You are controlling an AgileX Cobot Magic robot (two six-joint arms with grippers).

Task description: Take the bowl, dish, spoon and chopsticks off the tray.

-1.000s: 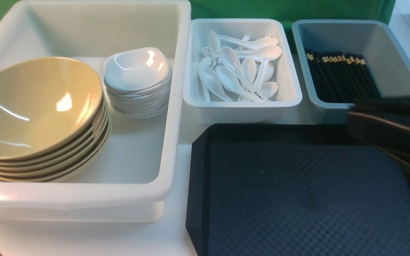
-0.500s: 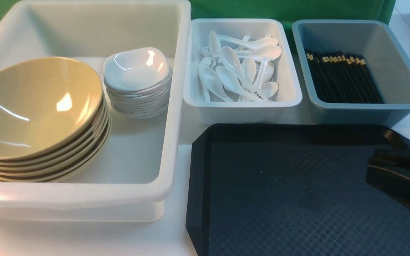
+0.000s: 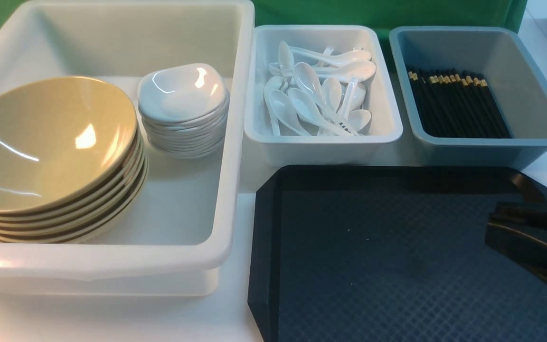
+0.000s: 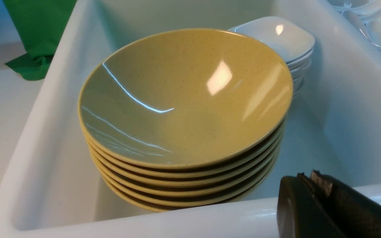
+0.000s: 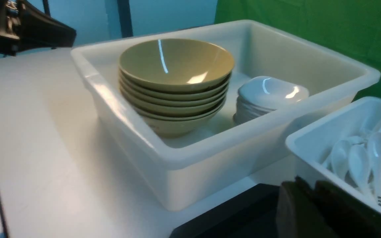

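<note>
On the table, to the right: black tray. Left of it, big white bin holding the bowl, topmost of a stack, with the dish just beside, topping its own stack. Behind the tray, small white bin with the spoon among many alike. Right of that, blue-grey bin with the chopsticks laid side by side. Right tool above the tray's right edge; whether spread or pressed together, cannot tell. Left tool pressed together, pinching nothing, by the big bin's near wall.
</note>
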